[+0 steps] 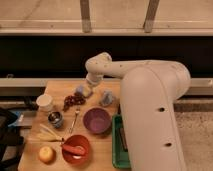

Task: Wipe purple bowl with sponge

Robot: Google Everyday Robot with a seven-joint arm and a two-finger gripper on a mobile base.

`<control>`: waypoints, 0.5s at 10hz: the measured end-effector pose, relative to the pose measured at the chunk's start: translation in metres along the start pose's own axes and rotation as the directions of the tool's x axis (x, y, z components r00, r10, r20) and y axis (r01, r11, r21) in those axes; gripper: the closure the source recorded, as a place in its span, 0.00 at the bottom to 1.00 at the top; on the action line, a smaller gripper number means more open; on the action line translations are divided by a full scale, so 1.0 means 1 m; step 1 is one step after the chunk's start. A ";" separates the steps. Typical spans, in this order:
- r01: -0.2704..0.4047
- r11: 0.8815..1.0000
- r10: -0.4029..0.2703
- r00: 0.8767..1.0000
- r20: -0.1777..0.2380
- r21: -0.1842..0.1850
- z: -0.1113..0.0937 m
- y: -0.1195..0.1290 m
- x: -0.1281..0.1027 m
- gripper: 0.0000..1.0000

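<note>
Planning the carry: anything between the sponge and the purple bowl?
Nothing visible. The gripper is at the sponge on the far side of the table; the lane to the purple bowl runs bare between grapes and cloth.

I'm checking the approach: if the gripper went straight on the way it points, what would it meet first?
Probably the sponge: the gripper points down near the table's far edge, close beside it. Depth is unclear, so it might touch bare table next to the sponge instead.

Seemingly a robotics lab; white robot arm (150, 95) over a wooden table (57, 90) by a windowed wall (50, 55)
</note>
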 end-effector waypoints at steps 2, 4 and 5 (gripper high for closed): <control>0.007 1.000 -0.007 1.000 -0.014 0.005 0.014 -0.019 0.000 0.30; -0.006 1.000 0.006 1.000 -0.008 0.008 0.022 -0.037 0.004 0.30; -0.012 1.000 0.012 1.000 0.007 0.005 0.022 -0.039 0.005 0.30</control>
